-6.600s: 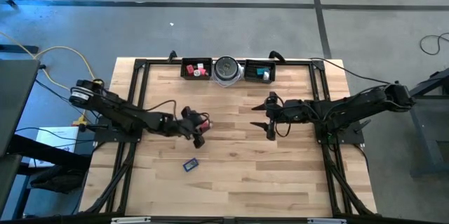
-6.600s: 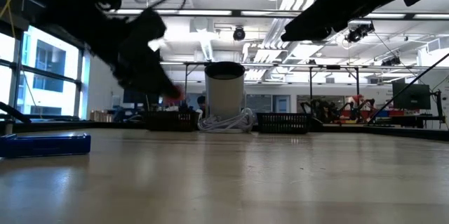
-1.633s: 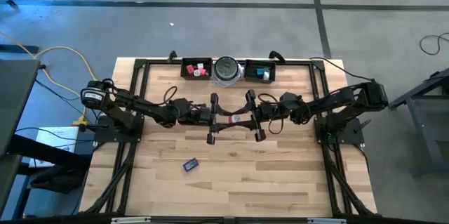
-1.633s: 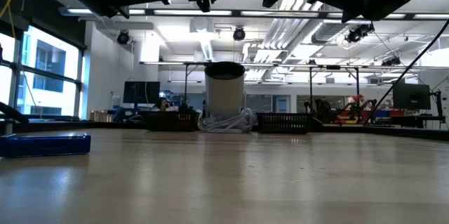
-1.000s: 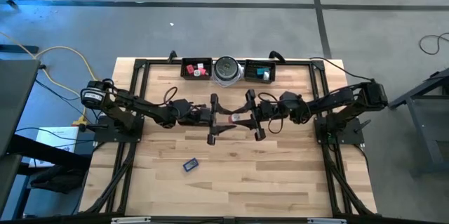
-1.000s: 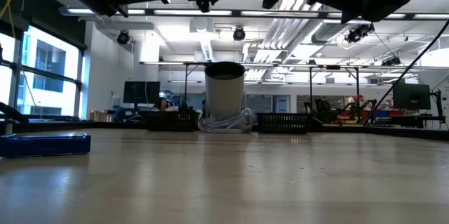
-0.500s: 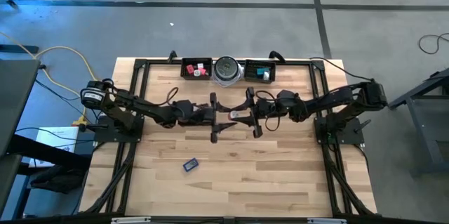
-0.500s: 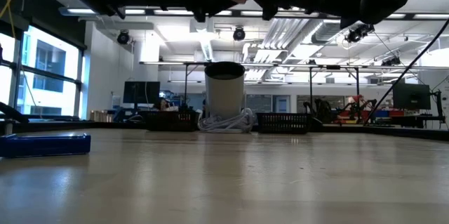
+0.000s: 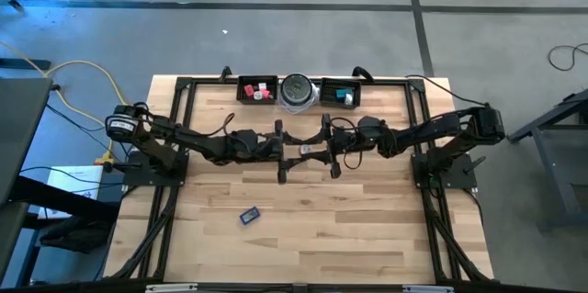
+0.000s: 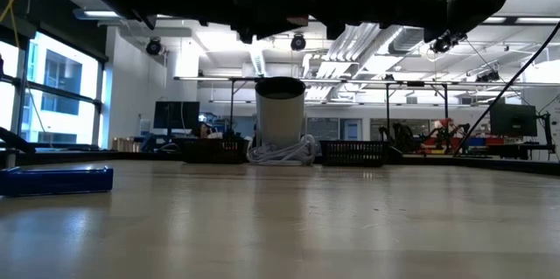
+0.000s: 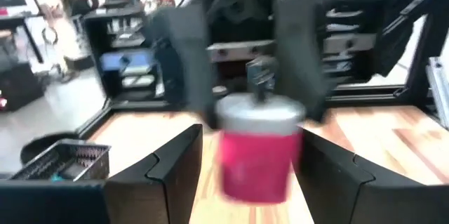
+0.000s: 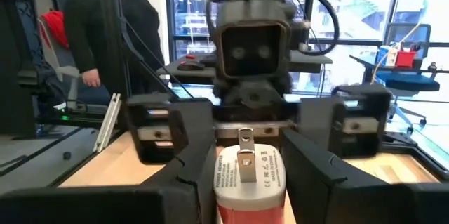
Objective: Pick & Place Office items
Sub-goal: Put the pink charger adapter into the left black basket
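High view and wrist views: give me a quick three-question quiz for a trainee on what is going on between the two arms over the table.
1. True or false: the left gripper has its jaws open and holds nothing.
2. Which one grips the red and white piece above the table? A: the left gripper. B: the right gripper. C: neither.
3. Fill in: the blue flat piece lies on the bare ____, nearer the left arm's side.

Key: 1 true; 2 B; 3 table.
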Available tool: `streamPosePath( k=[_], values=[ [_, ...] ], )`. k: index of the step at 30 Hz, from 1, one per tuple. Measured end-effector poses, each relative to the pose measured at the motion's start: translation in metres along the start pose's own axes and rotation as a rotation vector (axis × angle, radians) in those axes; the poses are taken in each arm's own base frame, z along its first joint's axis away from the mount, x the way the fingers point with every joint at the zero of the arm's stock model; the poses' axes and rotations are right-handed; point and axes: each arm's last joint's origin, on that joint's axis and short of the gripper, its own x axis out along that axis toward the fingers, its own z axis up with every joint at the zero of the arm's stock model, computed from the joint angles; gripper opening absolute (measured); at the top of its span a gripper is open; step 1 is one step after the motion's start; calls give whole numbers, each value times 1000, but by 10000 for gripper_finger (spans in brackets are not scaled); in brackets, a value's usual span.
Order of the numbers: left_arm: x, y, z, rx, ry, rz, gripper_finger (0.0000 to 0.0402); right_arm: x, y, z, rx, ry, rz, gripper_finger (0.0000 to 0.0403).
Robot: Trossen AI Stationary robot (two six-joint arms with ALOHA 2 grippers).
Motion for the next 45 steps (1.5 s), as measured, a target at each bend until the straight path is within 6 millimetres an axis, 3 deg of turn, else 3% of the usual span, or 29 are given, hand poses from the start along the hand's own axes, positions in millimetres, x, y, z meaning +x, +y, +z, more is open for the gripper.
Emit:
streamPosePath(
  k=[31,45],
  values=[
    [6,1,3,-6,52,-15,205,0,0,-4,13,54,15,120],
    [6,1,2,-9,67,-21,181,0,1,-5,13,61,18,120]
  ],
)
